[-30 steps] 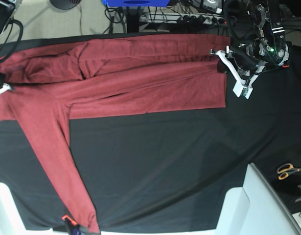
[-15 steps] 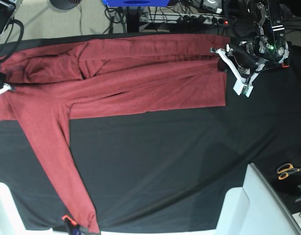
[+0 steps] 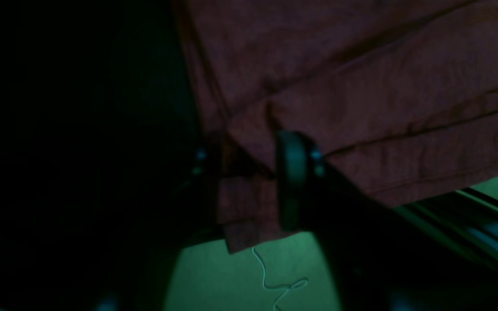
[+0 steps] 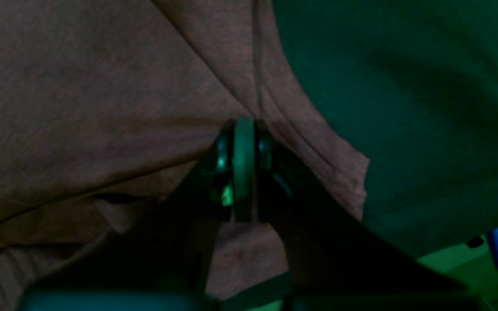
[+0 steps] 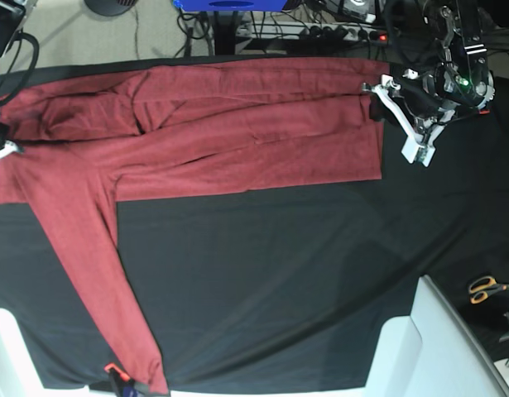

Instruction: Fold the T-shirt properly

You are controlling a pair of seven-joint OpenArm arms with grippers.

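One T-shirt, brick-red and long-sleeved, lies spread across the black cloth sheet in the base view, its body folded into a long band along the 12 o'clock side and one sleeve running down toward 7 o'clock, almost to the sheet's near edge. The left gripper sits at about 2 o'clock, just off the shirt's hem end; in the left wrist view its two dark fingers stand apart with a strip of the hem showing in the gap between them, the pads no longer pressed together on the cloth, though whether either finger touches the fabric cannot be told in that dim picture. The rest of the shirt stretches away from this gripper toward 9 o'clock. The right gripper is at the opposite end, at about 9 o'clock in the base view, where only a small white part of it shows at the picture's edge; in the right wrist view its fingers are pressed together, pinching a fold of the red fabric, with cloth spreading to its 10 o'clock and a loose cuff-like edge at its 3 o'clock. One pair of orange-handled scissors lies on the sheet at 4 o'clock, well apart from the shirt. Count: one shirt, one sheet, two grippers, one pair of scissors.
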